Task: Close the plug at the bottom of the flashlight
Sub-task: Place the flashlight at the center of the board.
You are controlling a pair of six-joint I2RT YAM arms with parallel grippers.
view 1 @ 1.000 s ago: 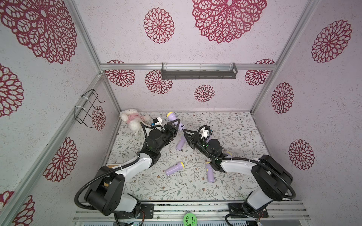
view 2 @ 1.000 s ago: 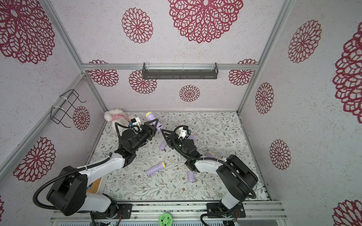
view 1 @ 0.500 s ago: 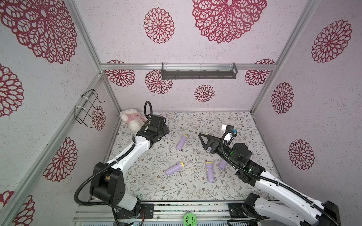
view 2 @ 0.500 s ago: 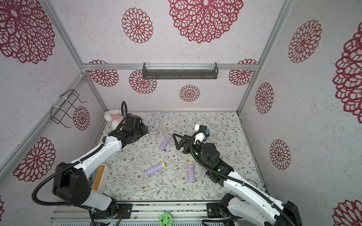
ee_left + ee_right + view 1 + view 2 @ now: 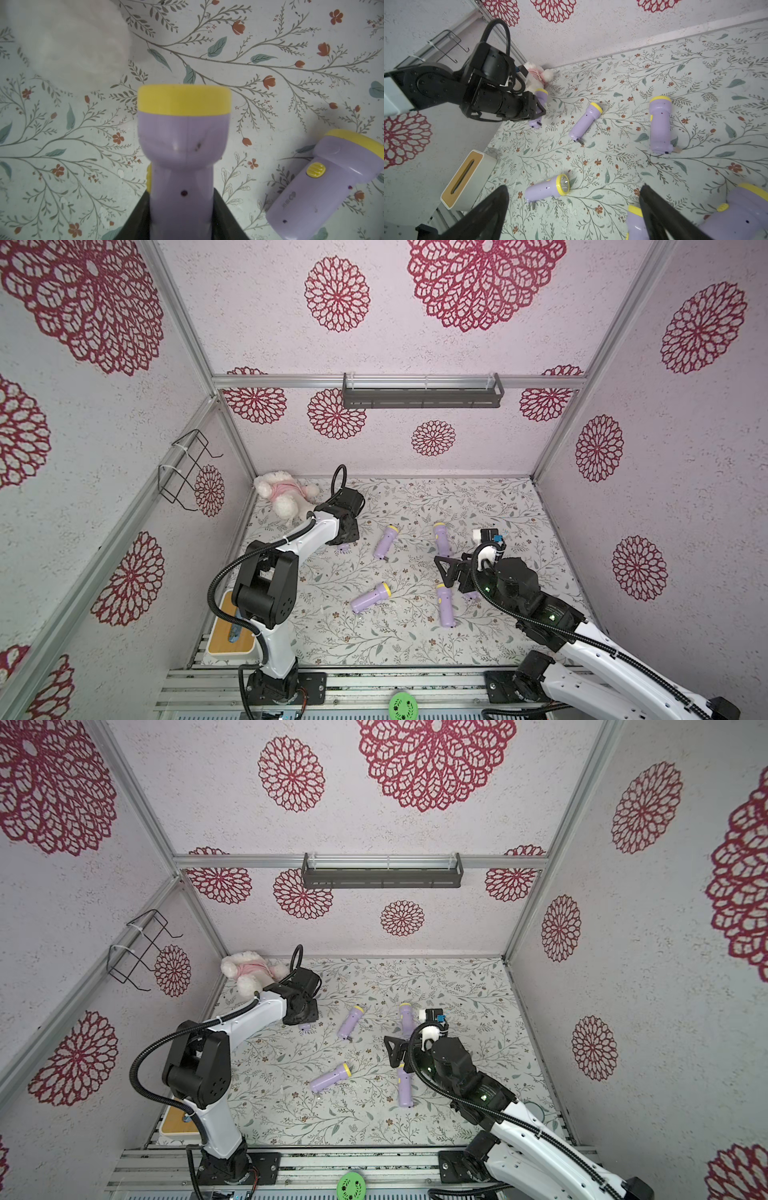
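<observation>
Looking down in both top views, the left gripper (image 5: 343,536) sat low over the floral mat (image 5: 478,506), just beside the plush toy (image 5: 286,493), with only the tail of the held flashlight (image 5: 343,548) showing under its wrist. The right gripper (image 5: 444,572) hung well apart, jaws spread wide and empty, above two loose flashlights (image 5: 444,612).

In the left wrist view, both fingers (image 5: 141,209) were clamped on the purple barrel, yellow head pointing away; the plug end was out of sight.

In the right wrist view the tail stuck out of the fingers close to the mat, and whether its plug was folded in I could not tell.

Judging from this, a sideways push on the plug could pivot the smooth barrel in that narrow grip. The right arm's wide jaws could also knock the flashlights beneath them on the way across.
</observation>
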